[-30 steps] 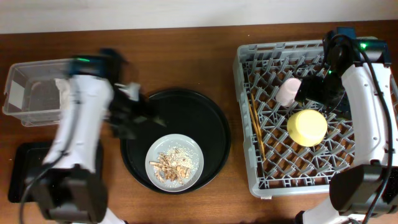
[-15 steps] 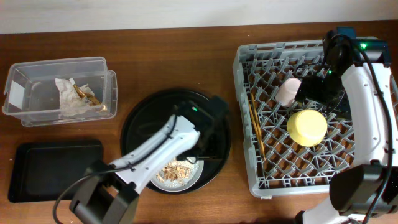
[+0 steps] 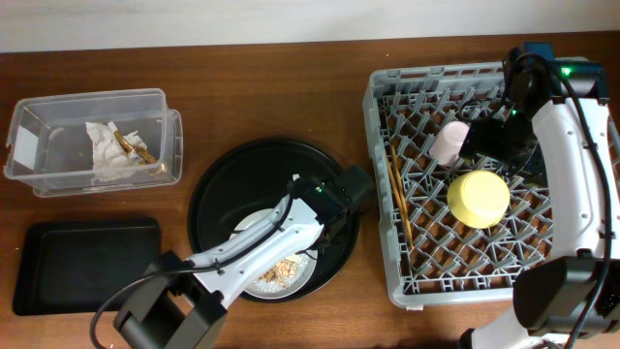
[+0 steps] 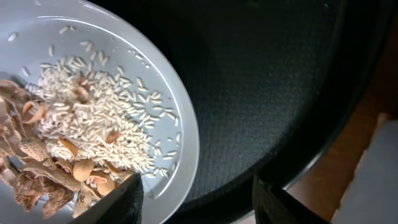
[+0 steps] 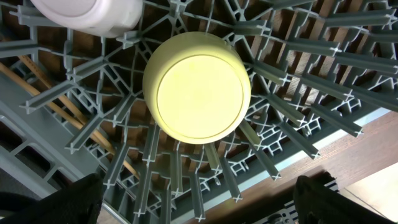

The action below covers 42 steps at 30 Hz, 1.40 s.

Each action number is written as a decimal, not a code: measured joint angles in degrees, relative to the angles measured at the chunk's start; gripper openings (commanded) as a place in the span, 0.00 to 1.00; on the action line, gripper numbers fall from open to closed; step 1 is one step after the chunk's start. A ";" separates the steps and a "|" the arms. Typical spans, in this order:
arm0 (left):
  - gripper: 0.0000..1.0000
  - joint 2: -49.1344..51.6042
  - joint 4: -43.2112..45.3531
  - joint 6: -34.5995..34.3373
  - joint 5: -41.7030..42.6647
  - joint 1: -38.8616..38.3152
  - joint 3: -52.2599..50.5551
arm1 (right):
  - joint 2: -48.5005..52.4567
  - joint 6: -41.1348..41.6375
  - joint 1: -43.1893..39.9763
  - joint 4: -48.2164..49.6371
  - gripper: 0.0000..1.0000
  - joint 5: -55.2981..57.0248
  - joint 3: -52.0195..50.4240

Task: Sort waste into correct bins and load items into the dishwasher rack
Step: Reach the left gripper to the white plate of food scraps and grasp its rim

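left gripper (image 4: pixel 198 199) moved away from clear tub (image 3: pixel 58 145), now at right rim of grey plate (image 4: pixel 179 127)

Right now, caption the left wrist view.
Left pincer open over rim of pale grey plate of rice and shell scraps, on round black tray.

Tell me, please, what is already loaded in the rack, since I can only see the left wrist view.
Observer: A yellow bowl, a pink cup and chopsticks sit in the rack.
Operator: Thanks. Where is the napkin?
Observer: The napkin lies in the clear tub, left of the round tray.
Operator: And the right gripper?
Observer: The right gripper is open, over the rack near the bowl.
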 measured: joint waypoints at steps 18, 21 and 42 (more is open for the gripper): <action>0.44 10.82 7.74 -0.20 -4.52 0.00 0.09 | 0.00 0.00 0.00 0.00 0.98 0.00 0.00; 0.36 10.93 7.89 -0.39 -4.39 0.00 0.09 | 0.00 0.00 0.00 -0.02 0.98 0.00 0.00; 0.01 11.23 2.62 -1.49 -5.27 0.11 1.16 | 0.00 -0.04 0.00 0.00 0.98 0.00 0.00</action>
